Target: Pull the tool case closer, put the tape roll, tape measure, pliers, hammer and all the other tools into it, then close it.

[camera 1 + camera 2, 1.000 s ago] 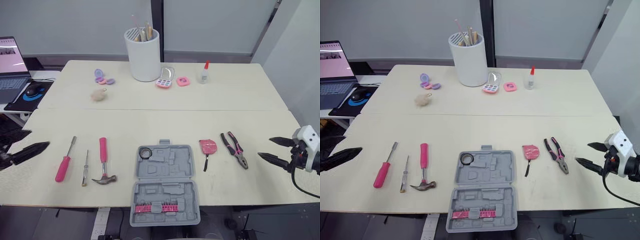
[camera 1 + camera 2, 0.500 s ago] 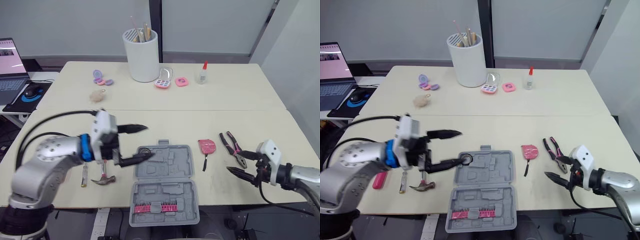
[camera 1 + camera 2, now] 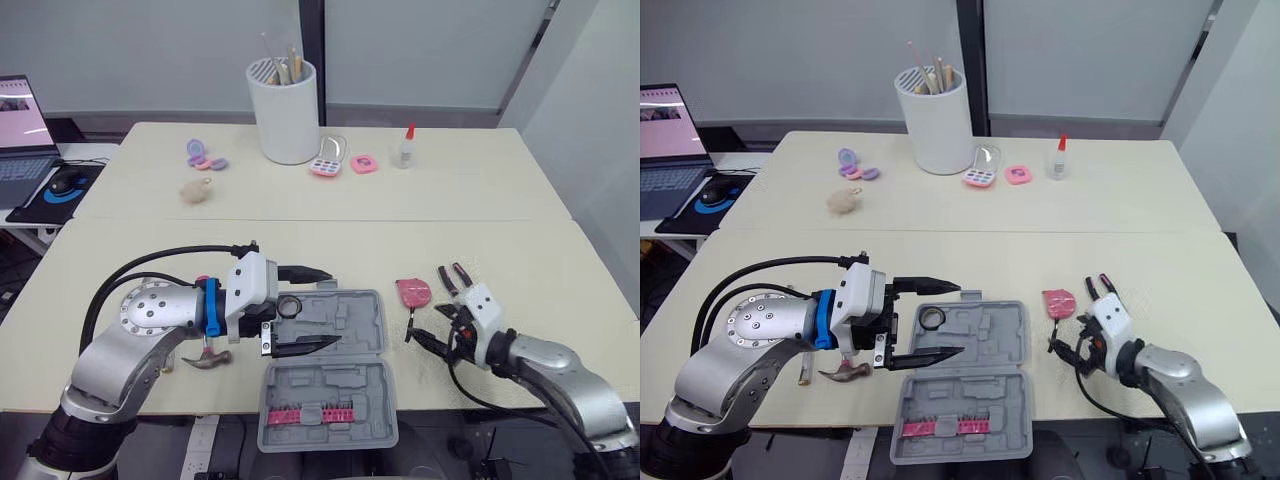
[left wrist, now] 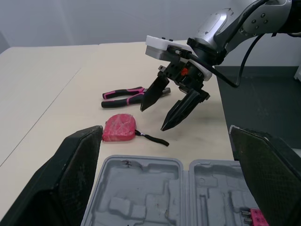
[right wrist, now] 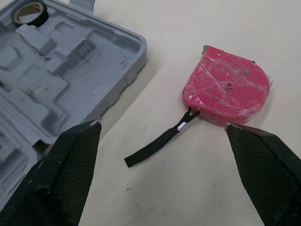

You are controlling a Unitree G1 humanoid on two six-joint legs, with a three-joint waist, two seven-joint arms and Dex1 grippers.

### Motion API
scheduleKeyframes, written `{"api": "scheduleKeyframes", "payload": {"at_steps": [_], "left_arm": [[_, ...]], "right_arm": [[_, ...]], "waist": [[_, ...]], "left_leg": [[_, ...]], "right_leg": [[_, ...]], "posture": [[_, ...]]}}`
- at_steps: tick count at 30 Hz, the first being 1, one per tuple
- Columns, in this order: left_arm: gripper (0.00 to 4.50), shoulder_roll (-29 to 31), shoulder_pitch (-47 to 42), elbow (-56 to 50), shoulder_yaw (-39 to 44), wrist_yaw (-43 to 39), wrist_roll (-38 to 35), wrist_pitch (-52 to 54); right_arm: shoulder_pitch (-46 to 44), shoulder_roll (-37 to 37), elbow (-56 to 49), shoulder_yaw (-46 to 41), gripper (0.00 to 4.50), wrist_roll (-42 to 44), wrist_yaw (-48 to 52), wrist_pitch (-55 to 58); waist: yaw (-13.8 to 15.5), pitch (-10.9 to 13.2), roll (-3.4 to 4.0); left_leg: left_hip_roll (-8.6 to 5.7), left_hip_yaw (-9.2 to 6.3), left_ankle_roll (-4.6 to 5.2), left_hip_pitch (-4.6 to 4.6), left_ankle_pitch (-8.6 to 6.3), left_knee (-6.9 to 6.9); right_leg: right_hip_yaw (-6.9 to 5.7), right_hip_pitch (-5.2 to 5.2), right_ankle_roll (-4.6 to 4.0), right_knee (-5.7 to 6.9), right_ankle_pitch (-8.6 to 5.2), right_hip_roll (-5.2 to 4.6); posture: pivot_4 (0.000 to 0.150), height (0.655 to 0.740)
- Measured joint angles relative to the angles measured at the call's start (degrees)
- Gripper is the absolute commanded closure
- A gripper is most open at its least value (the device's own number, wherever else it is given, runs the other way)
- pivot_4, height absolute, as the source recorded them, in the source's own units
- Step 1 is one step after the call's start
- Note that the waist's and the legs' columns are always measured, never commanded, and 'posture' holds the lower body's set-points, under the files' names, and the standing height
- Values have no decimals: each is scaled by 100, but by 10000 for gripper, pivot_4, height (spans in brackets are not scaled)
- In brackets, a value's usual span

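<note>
At the lower left of the head views the hammer [image 3: 208, 358] lies on the table [image 3: 560, 260], with its metal head showing below the left arm. Just right of it the left gripper [image 3: 334, 306] is spread wide and holds nothing. One black finger reaches along the far rim of the tool case [image 3: 352, 328] and the other reaches over the left part of its upper half. The tape roll [image 3: 290, 306] sits between the two fingers, in the upper left corner of the case; whether a finger touches the plastic I cannot tell. The case lies open, and its nearer half, which carries a row of pink bits [image 3: 322, 414], passes over the front edge of the table. Right of the case there is a strip of bare table and then the pink tape measure [image 3: 415, 292], apart from the rim. The right wrist view adds its black strap [image 5: 160, 141], which runs toward the case and ends short of it. The left wrist view gives the right gripper [image 4: 153, 118] clearly — its fingers are parted and empty, with the tips pointing down beside the strap, but contact cannot be judged. In that view the pliers [image 4: 123, 98] lie almost whole behind the gripper, while in the head views the gripper's white body covers most of them. Right of the pliers the bare table top continues to its right edge.
</note>
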Motion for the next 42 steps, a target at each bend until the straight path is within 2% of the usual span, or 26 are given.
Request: {"api": "scheduleKeyframes", "payload": {"at_steps": [3, 4, 6, 9, 19, 31, 42], "left_arm": [[0, 0, 3, -1, 0, 23, -5, 17], [0, -1, 3, 0, 0, 43, -15, 38], [0, -3, 1, 0, 2, 89, -31, 66], [0, -2, -2, 2, 5, 123, -32, 78], [0, 3, 0, 13, 14, 154, -42, 152], [0, 1, 0, 16, 25, 207, -141, 182], [0, 2, 1, 16, 25, 238, -153, 186]], "right_arm": [[-84, 113, 132, 241, 190, -188, -228, 102], [-104, 150, 175, 276, 1908, -247, -291, 131], [-150, 262, 277, 322, 6457, -340, -441, 167], [-188, 369, 378, 425, 16881, -453, -546, 179], [-456, 672, 612, 505, 16881, -571, -829, 325], [-421, 619, 853, 495, 43917, -817, -847, -50], [-357, 656, 955, 496, 44872, -985, -828, -325]], "waist": [[0, 0, 0], [0, 0, 0], [-4, 0, 0], [-7, 0, 0], [-2, 0, 0], [-10, -4, -2], [-16, -9, -5]], "left_leg": [[0, 1, 0, -1, 0, 6], [0, 0, 0, -1, 0, 7], [1, 0, 0, 0, 0, 7], [2, -1, 1, 0, -1, 7], [2, -1, 1, -2, -1, 10], [4, -1, 1, 1, -1, 11], [7, -2, 1, 2, -1, 14]], "right_leg": [[1, 0, 0, 1, 0, -1], [1, 0, 0, 1, 0, -1], [1, 0, 0, 2, 0, 0], [0, 0, 0, 3, 0, 2], [1, 0, -2, 3, 1, 2], [1, 1, -1, 4, 1, 3], [1, 3, -1, 4, 1, 5]], "posture": [[1500, 7400], [1500, 7400], [1500, 7400], [1500, 7400], [1500, 7400], [1500, 7400], [1500, 7400]]}}
